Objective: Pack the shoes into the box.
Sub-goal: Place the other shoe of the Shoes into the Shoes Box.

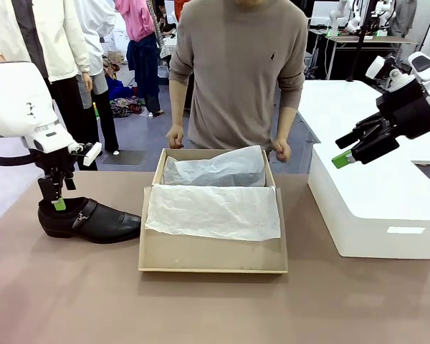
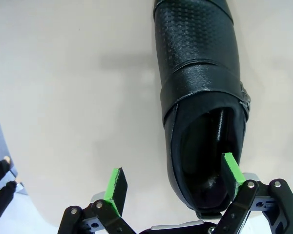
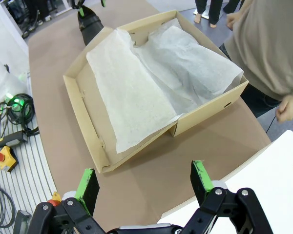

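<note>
One black leather dress shoe [image 1: 93,221] is lying on the brown table [image 1: 72,301] at the left of the front view. Its toe is pointing toward the cardboard shoebox [image 1: 211,254], which is sitting open in the middle of the frame, just beside the toe. White tissue paper [image 1: 215,211] is covering the inside of the shoebox.

The left gripper [image 1: 57,204] is hanging over the heel end of the shoe. In the left wrist view the left gripper [image 2: 174,176] is showing its jaws wide apart and gripping nothing: one green pad is reaching into the heel opening at the lower right, and the other is standing outside, apart from the side wall.

The right gripper [image 1: 346,149] is waiting at the upper right, above the white plastic box [image 1: 373,208], also spread open and empty. A person is standing behind the shoebox with both hands near its far rim.

I am judging that the step in hand is the grasp of the shoe. To do it well, the jaws should go a little lower, so that the pads are catching the firm wall near the heel and not only the thin top edge. They should close slowly, because glossy leather is probably slippery. The lift should be keeping the shoe level, and the tissue paper may be needing care when the shoe is going in.
</note>
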Tool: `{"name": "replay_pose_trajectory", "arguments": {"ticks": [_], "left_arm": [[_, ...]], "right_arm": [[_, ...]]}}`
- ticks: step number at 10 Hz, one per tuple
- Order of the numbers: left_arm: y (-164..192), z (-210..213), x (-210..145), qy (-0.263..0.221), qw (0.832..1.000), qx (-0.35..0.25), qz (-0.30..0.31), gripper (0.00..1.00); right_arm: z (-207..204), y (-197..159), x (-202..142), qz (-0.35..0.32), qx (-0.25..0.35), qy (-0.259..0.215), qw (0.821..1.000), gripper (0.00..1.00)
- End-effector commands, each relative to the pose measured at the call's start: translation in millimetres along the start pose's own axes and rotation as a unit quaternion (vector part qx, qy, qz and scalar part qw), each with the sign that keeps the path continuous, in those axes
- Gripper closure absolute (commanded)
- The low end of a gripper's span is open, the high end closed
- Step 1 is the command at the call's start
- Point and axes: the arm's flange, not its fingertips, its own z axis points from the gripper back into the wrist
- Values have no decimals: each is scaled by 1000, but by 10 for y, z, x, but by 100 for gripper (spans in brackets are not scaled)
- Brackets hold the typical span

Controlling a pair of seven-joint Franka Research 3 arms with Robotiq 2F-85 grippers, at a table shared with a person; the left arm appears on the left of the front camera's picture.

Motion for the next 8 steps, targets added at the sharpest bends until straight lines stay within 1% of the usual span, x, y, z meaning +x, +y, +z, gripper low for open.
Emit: {"name": "replay_pose_trajectory", "arguments": {"ticks": [1,5,8], "left_arm": [[85,-59,-24,11,1000,3,-9,0],[111,-227,-39,13,1000,-4,-21,0],[98,-363,-19,4,999,-12,-31,0]], "right_arm": [[-25,-25,0,10,6,-20,1000,0],[-25,-25,0,10,6,-20,1000,0],[-25,-25,0,10,6,-20,1000,0]]}}
